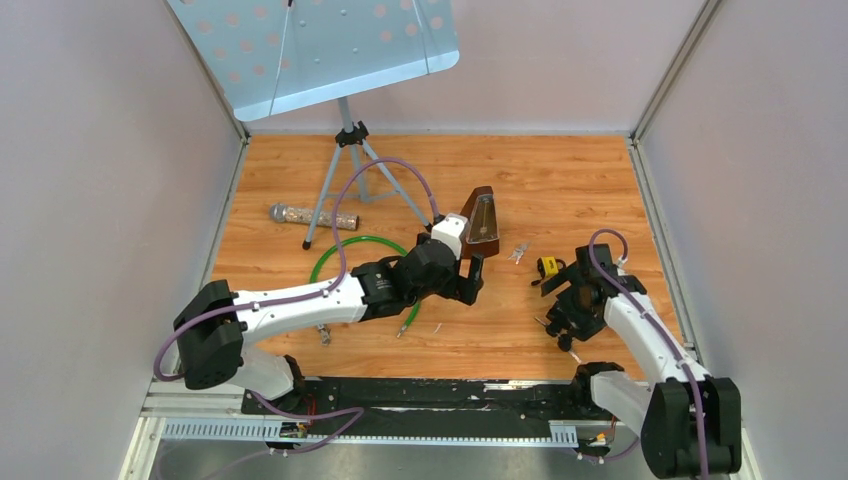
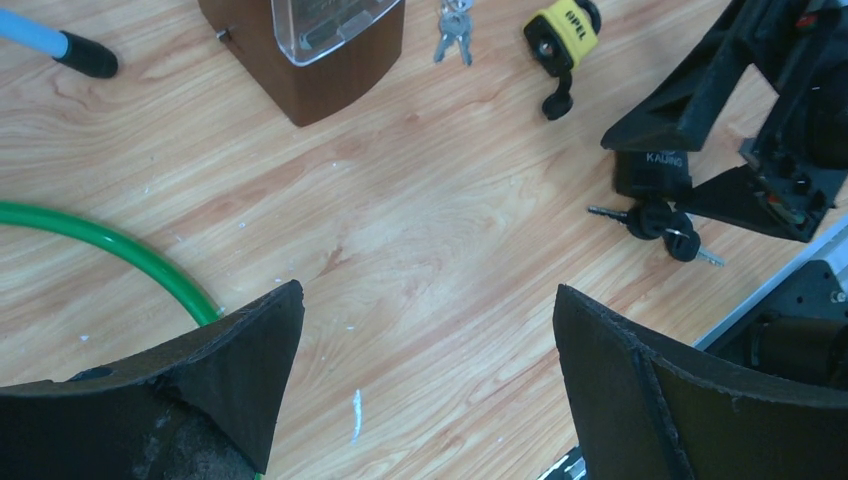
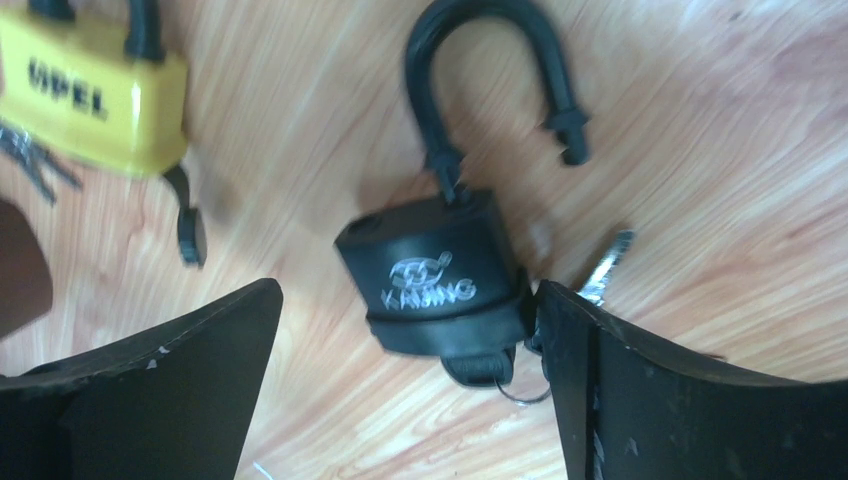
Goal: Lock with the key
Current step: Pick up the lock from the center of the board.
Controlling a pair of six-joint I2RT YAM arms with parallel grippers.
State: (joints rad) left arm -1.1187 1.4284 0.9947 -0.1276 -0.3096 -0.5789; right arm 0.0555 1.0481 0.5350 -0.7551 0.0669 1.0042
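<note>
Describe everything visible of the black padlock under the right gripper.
The black padlock has a matte, plastic-looking body with pale lettering. Its black shackle is open: one leg seated, the other free. It lies flat on the wooden table between the open fingers of the right gripper. A black-headed key sits at its base, a silver key beside it.

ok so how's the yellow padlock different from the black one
The yellow padlock lies outside the right gripper; the black padlock lies between its open jaws. The black padlock has a key at its base; the yellow padlock has silver keys beside it. Both lie flat on the table.
</note>
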